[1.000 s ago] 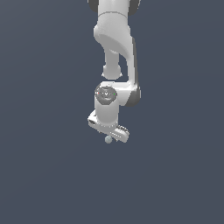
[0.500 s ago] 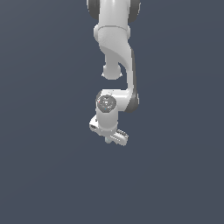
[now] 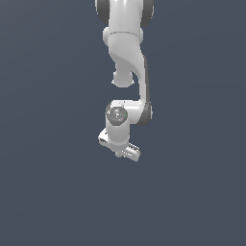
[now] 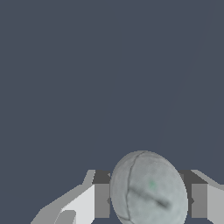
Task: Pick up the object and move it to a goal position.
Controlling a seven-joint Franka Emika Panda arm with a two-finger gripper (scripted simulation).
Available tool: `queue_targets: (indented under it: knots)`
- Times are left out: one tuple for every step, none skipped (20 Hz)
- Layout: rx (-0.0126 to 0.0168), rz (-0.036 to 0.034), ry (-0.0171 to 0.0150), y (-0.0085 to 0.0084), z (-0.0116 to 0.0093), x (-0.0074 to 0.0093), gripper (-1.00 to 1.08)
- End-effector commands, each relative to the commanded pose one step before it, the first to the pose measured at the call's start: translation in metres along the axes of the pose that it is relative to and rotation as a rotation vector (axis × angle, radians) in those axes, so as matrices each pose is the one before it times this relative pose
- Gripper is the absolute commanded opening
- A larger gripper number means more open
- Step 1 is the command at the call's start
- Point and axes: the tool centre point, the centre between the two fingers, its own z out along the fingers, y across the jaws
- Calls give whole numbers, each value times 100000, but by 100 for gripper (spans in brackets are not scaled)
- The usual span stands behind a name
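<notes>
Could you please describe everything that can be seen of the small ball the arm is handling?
In the wrist view the ball is a round, pale grey-blue sphere with a matte, faintly mottled surface, crossed by thin dark curved lines and one short dark streak. It sits between the gripper's two jaws, which close against its sides, so it appears to be held. Behind it is only plain dark grey ground. In the exterior view the gripper body hides most of the ball, so its height above the ground cannot be told.

ball: pale grey-blue, dark streaks | gripper: white-grey
</notes>
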Motion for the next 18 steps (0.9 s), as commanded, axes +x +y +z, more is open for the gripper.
queue_targets:
  knots:
    - [-7,26,24,15,18,20,-100]
    - [0,0,0,0,0,0,-100]
    - [0,0,0,0,0,0,-100]
    - [0,0,0,0,0,0,-100]
    - [0,0,0,-8,-5,1,-100]
    - [0,0,0,-21,-20,-21,-100]
    - [0,0,0,-64,-61,-63,-100]
    - [0,0,0,-107,-103,-105,-100]
    - [0,0,0,-150,-144,-148,-100]
    - [0,0,0,-194,-187,-191,-100]
    - [0,0,0,-239,-229,-235,-100]
    - [0,0,0,-284,-273,-280,-100]
    - [0,0,0,-331,-318,-325,-100]
    - [0,0,0,-379,-365,-372,-100]
    - [0,0,0,-429,-413,-420,-100]
    - [0,0,0,-481,-463,-470,-100]
    - [0,0,0,-533,-513,-520,-100]
    - [0,0,0,-584,-561,-567,-100]
